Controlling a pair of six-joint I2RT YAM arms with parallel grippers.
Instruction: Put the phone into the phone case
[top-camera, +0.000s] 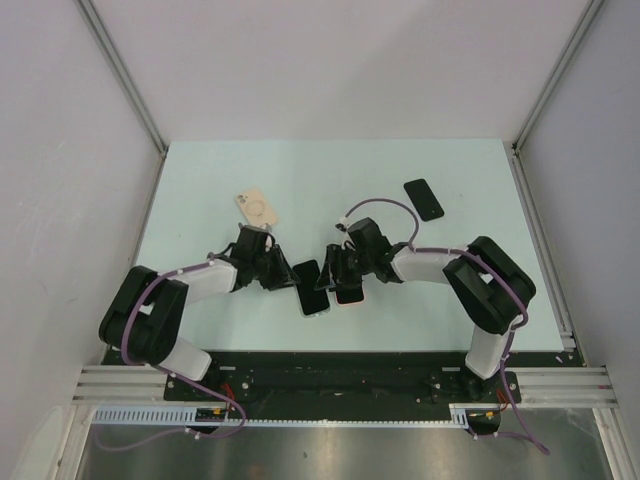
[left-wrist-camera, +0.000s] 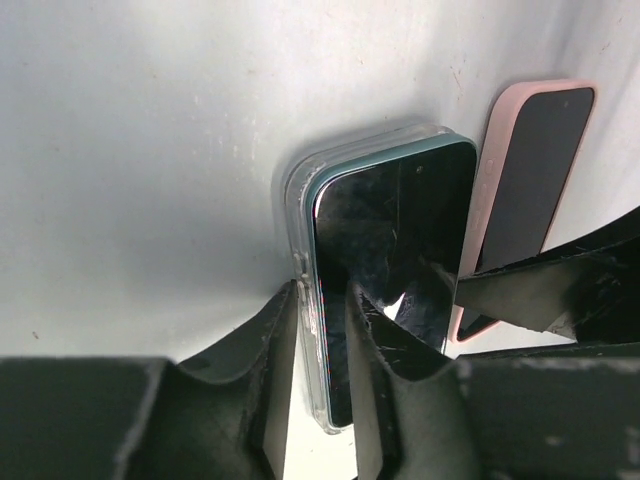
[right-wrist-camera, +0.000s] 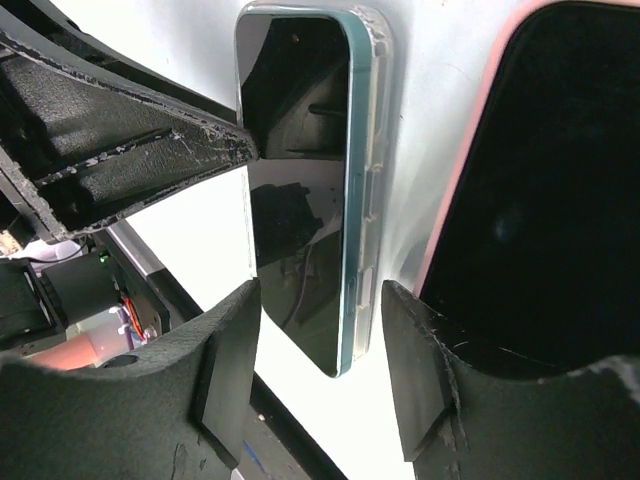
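The phone (left-wrist-camera: 395, 240), teal-edged with a dark screen, lies face up in the clear phone case (left-wrist-camera: 293, 195) near the table's (top-camera: 300, 170) front centre; the case's rim shows along its left and far edges. The left gripper (left-wrist-camera: 322, 300) is closed narrowly on the left long edge, one finger outside the case wall and one on the screen. The right gripper (right-wrist-camera: 320, 300) is part open at the right long edge, about midway along it; I cannot tell whether its pads press. A pink-cased phone (left-wrist-camera: 525, 170) lies just beside the right long edge. Bare tabletop shows left of the case and beyond its far end.
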